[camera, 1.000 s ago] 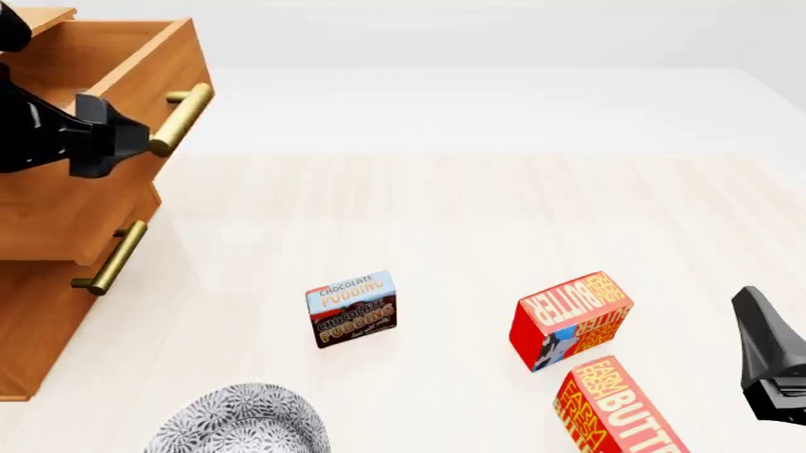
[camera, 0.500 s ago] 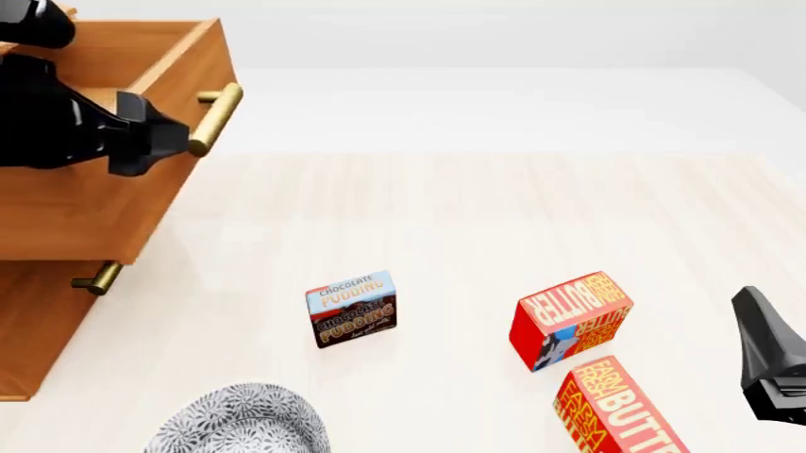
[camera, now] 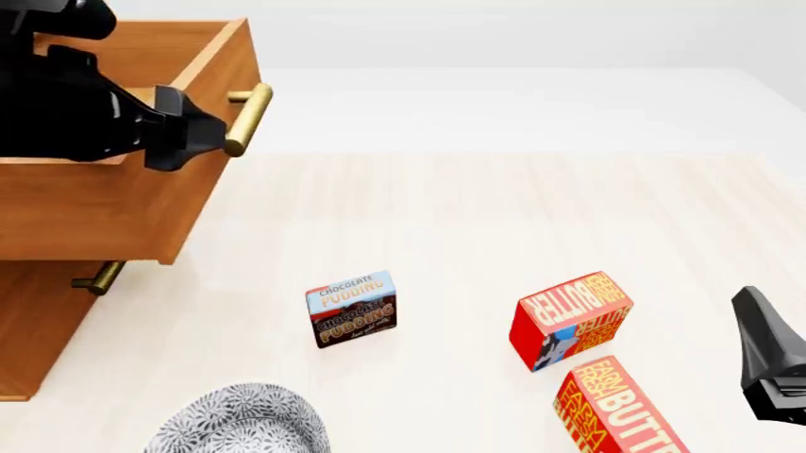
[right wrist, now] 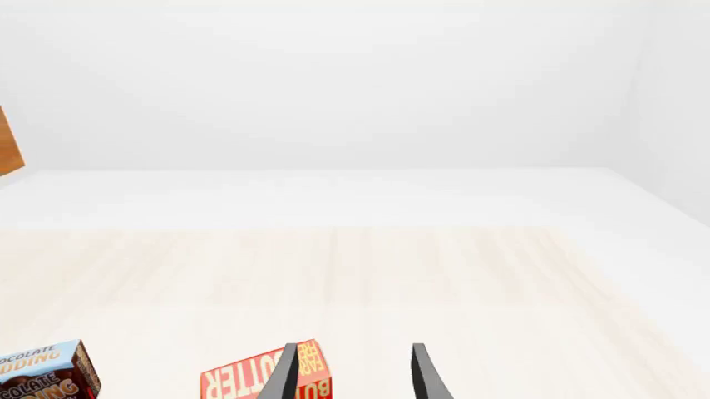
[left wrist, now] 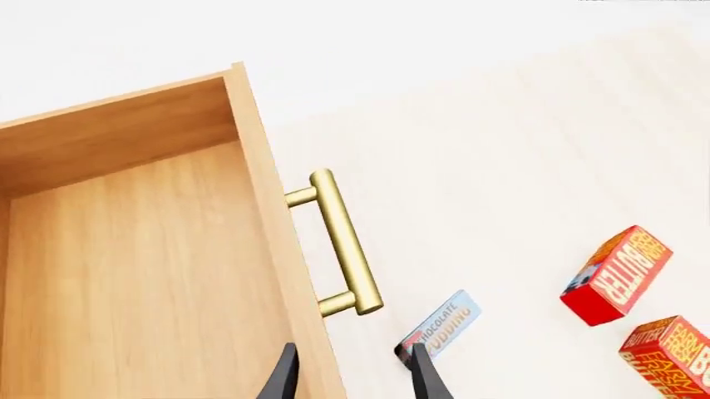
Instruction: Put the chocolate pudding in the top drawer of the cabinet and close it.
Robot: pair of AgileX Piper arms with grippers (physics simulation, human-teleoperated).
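The uppermost orange-brown wooden drawer (camera: 139, 203) is pulled further out than a second ago by the left gripper (camera: 189, 142), whose closure cannot be told; the blue-and-brown chocolate pudding box (camera: 351, 310) lies untouched on the pale tabletop (camera: 504, 226), ready for picking

The cabinet (camera: 32, 321) and its top drawer (left wrist: 133, 274) look like smooth orange-brown wood with faint grain, matt inside. The drawer's bar handle (left wrist: 344, 241) has a satin brass sheen. The tabletop (camera: 504, 226) resembles pale, lightly grained wood. The chocolate pudding (camera: 351, 309) and butter boxes (camera: 569, 319) look like printed cardboard.
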